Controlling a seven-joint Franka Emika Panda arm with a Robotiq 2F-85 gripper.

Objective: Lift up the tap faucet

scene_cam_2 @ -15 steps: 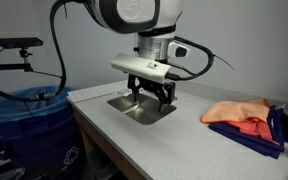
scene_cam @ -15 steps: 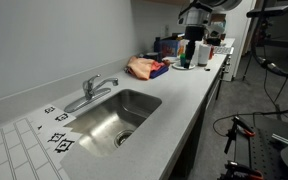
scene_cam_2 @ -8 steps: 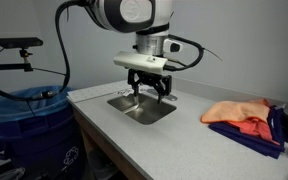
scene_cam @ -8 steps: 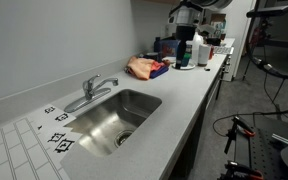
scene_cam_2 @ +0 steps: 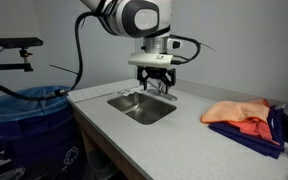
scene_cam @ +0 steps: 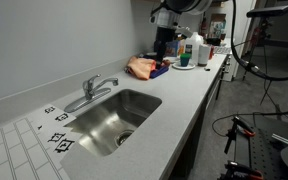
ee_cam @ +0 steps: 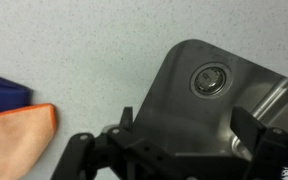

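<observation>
The chrome tap faucet (scene_cam: 92, 90) stands at the back rim of the steel sink (scene_cam: 119, 120), its slim lever on top and its spout over the basin. In an exterior view only a small shiny part of the faucet (scene_cam_2: 127, 92) shows behind the gripper. My gripper (scene_cam: 164, 42) hangs high above the counter, still away from the faucet. It also shows above the sink's far edge (scene_cam_2: 156, 86). In the wrist view the gripper (ee_cam: 189, 125) is open and empty, its fingers (ee_cam: 127, 118) wide apart over the sink basin and drain (ee_cam: 211, 78).
An orange cloth (scene_cam: 142, 67) lies on a blue one on the counter beside the sink and also shows elsewhere (scene_cam_2: 239, 112) (ee_cam: 14, 140). Bottles (scene_cam: 199, 52) stand at the counter's far end. A blue bin (scene_cam_2: 29, 125) stands by the counter's end.
My arm has moved across the counter towards the back wall, and the gripper now hangs over the sink's edge. The gripper stays open.
</observation>
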